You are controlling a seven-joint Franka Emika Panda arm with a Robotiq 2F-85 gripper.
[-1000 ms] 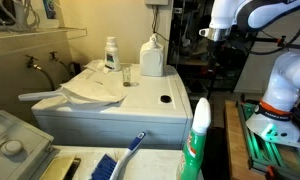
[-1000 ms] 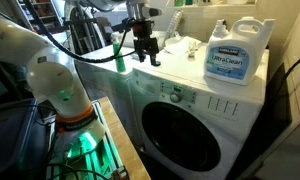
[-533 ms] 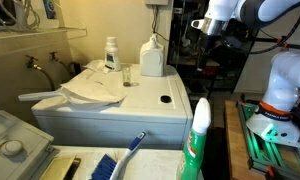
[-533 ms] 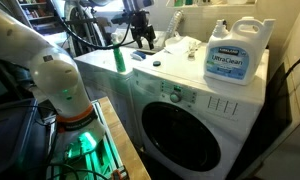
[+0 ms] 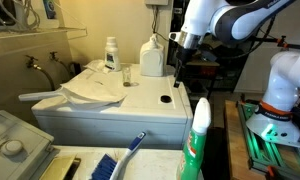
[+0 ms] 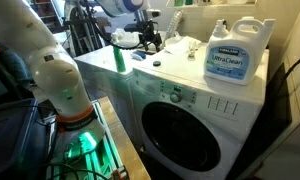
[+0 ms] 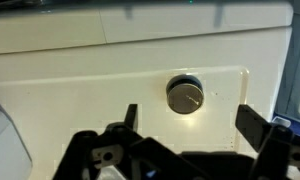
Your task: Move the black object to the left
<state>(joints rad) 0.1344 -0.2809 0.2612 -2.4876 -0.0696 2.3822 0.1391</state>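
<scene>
In both exterior views: your gripper (image 5: 176, 60) is hanging over the washer (image 5: 110, 112); the black button (image 5: 166, 99) is sitting near the washer's edge. Wrist view: the gripper is gaping wide, empty, with the button just ahead. Risk: closing off-centre, you're likely flicking it off the washer.

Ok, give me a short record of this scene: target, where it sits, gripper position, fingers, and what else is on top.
target: black object, small, round, low
location: flat on the white washer top, nothing touching it
gripper: gripper over the washer top, close to the black object, not touching it
fingers: open, nothing held
also on top: white jug, small bottle, white cloth
</scene>
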